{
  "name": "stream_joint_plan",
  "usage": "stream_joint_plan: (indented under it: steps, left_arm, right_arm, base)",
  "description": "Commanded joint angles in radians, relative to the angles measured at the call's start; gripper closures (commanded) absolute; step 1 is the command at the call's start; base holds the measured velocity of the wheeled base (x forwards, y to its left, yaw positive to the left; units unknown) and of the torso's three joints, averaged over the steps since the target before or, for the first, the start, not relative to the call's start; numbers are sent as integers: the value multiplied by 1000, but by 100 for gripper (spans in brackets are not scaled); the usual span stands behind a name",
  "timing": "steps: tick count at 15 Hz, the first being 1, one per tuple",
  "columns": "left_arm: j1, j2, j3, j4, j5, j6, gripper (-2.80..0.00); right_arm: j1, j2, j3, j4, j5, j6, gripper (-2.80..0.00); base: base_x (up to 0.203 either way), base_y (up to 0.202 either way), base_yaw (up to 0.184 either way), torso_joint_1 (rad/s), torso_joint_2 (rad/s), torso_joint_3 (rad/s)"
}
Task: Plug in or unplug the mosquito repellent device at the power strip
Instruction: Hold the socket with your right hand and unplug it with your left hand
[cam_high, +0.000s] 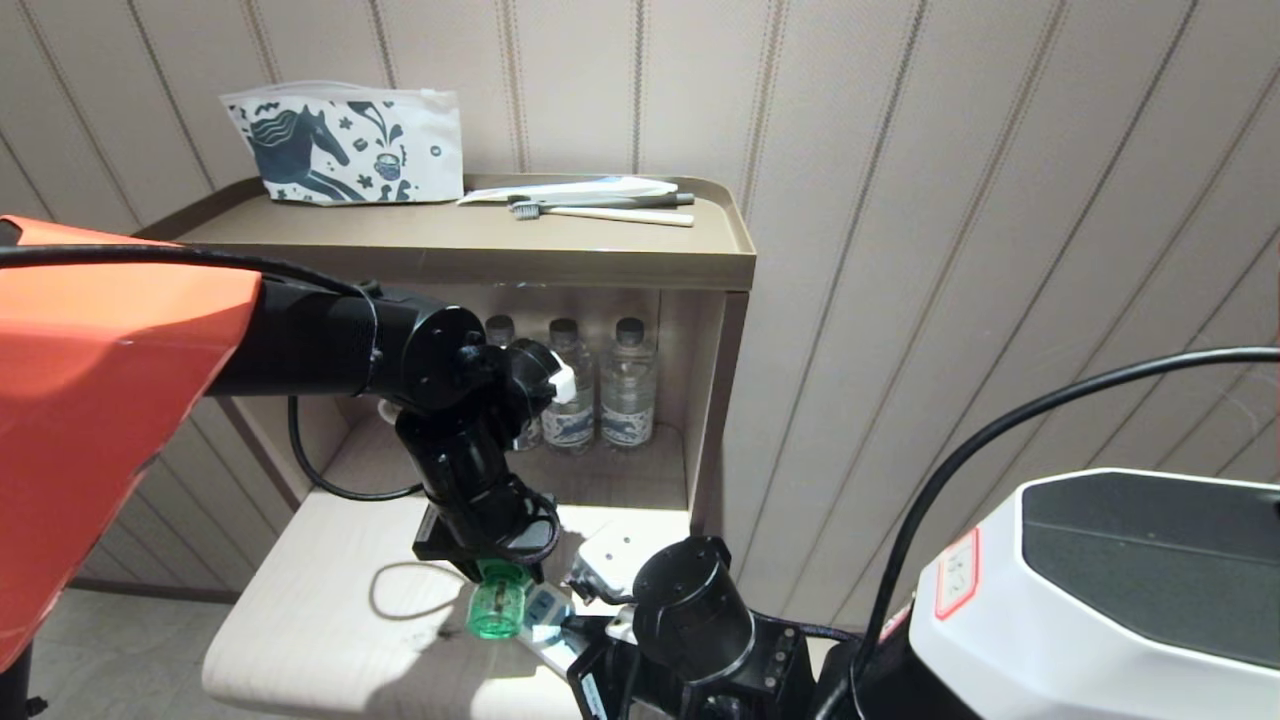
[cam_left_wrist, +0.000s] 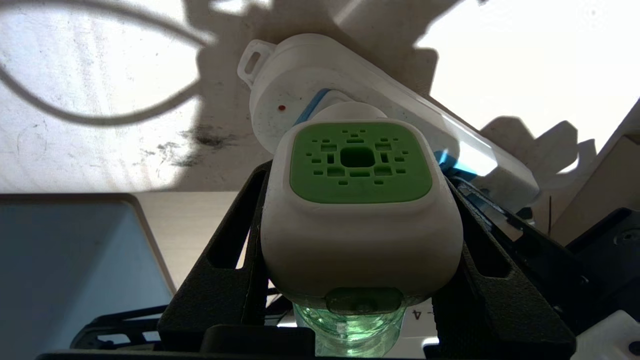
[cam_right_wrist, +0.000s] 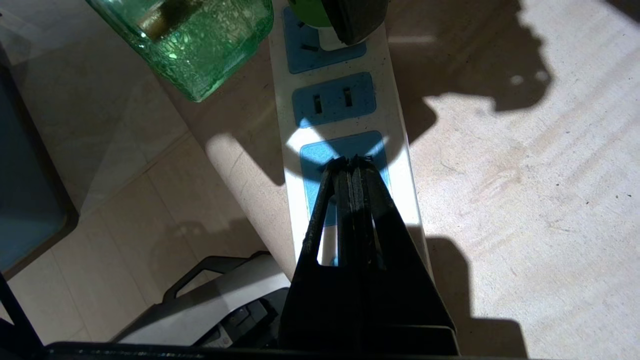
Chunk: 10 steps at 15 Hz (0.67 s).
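One mosquito repellent device (cam_left_wrist: 357, 210) clamped in left pincer (cam_high: 497, 577), at power strip (cam_right_wrist: 345, 125) end socket. Right pincer (cam_right_wrist: 352, 165) closed, empty, tips on strip's blue panel. Pale sunlit desk (cam_high: 310, 610), striped wall panels (cam_high: 950, 250) behind.

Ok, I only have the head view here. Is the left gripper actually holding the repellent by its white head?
Observer: Yes. The left wrist view shows the left gripper clamped on both sides of the mosquito repellent device at its white head.
Operator: And the right one?
Observer: The right gripper is shut, with its tips down on a blue panel of the power strip.
Operator: Any free socket?
Observer: The middle socket, between that panel and the device, is empty.
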Motion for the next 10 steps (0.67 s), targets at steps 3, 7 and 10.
stream_joint_plan:
  steps: [3, 7, 10]
  left_arm:
    - [1, -11, 0, 4, 2, -3, 0]
    - [0, 17, 52, -5, 1, -3, 0]
    - [0, 8, 77, -10, 15, 2, 0]
  right_arm:
    - [0, 11, -9, 1, 13, -1, 0]
    - [-6, 10, -9, 1, 13, -1, 0]
    - [-6, 9, -10, 1, 13, -1, 0]
  base:
    - [0, 0, 0, 0, 0, 0]
    - [0, 0, 0, 0, 0, 0]
    - [0, 0, 0, 0, 0, 0]
